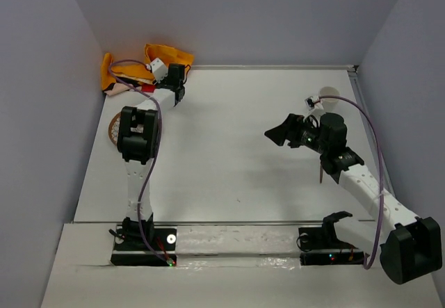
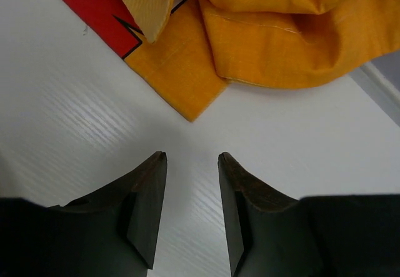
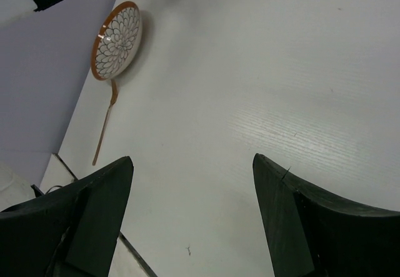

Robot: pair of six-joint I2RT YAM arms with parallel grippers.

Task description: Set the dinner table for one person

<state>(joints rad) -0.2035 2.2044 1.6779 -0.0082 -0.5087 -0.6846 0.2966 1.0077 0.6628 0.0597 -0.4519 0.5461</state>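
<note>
The white dinner table (image 1: 229, 155) fills the top view. A crumpled orange placemat (image 1: 139, 63) with a red print lies in the far left corner. My left gripper (image 1: 178, 71) hovers just beside it, open and empty. In the left wrist view the placemat (image 2: 269, 33) lies just ahead of the gripper (image 2: 192, 158), not touching the fingers. My right gripper (image 1: 281, 133) is open and empty above the table's right half; in its wrist view (image 3: 192, 161) only bare table lies between the jaws. A patterned plate (image 3: 117, 39) with an orange rim lies by the left wall, with a thin brown utensil (image 3: 105, 127) beside it.
The plate (image 1: 111, 128) is partly hidden by the left arm in the top view. A white cup (image 1: 328, 94) stands at the far right behind the right wrist. Another thin brown utensil (image 1: 320, 172) shows under the right arm. Lavender-grey walls close in three sides.
</note>
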